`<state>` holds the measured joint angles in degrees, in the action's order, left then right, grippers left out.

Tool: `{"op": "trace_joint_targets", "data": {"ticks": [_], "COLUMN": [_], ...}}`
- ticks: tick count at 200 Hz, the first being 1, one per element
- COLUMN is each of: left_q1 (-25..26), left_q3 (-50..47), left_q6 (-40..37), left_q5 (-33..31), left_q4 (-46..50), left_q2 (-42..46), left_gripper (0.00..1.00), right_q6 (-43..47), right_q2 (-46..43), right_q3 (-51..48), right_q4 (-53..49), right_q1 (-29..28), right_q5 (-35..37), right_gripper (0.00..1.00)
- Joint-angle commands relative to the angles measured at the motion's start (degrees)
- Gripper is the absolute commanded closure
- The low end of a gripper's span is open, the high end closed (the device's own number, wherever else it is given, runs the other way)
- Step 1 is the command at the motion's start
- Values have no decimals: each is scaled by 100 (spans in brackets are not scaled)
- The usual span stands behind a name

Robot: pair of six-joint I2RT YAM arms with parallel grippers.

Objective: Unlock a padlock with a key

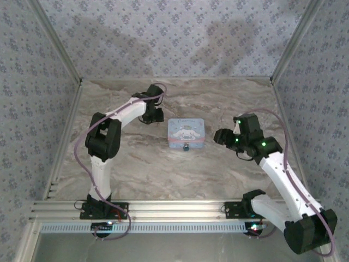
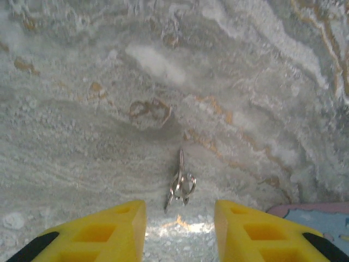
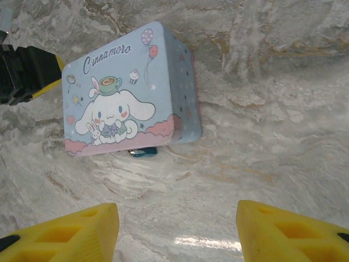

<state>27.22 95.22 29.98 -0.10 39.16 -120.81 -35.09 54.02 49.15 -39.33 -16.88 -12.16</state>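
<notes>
A small silver key on a ring (image 2: pixel 181 183) lies flat on the marble table, just ahead of my left gripper (image 2: pixel 179 214). Its yellow fingers (image 2: pixel 128 218) stand apart with nothing between them. From above, the left gripper (image 1: pixel 154 115) points down, just left of the tin's far corner. The padlock (image 3: pixel 143 152), tiny and dark teal with a silver shackle, hangs at the front edge of the tin; from above the padlock (image 1: pixel 186 147) is a dark speck. My right gripper (image 3: pixel 177 218) is open and empty, hovering well short of the padlock, right of the tin (image 1: pixel 221 136).
A pastel blue-pink cartoon tin (image 1: pixel 186 132) sits mid-table; its lid (image 3: pixel 117 87) faces the right wrist camera and a corner of the tin (image 2: pixel 322 215) shows beside my left fingers. Patterned walls (image 1: pixel 174 38) enclose the table on three sides.
</notes>
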Motion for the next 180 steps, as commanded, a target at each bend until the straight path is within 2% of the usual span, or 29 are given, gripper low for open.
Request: {"op": "trace_joint_targets", "data": {"ticks": [1,97,180], "left_q1": [-6,-4,-22], "left_q3": [326,200,348], "left_q6": [-97,-27,-97], "left_q5": [-47,106,64], "left_q4": [394,297,329], "left_q2": [-165,-366,-539], "left_gripper": [63,67,81], "right_q6": [-50,-50,-112], "right_q2": [-195,-264,-647], "right_q3": [-122,-168,-321], "right_q4": [-408,-351,-514], "right_q1": [121,349,504], "right_q5": [61,-133,-206], "right_gripper": [39,39,39]}}
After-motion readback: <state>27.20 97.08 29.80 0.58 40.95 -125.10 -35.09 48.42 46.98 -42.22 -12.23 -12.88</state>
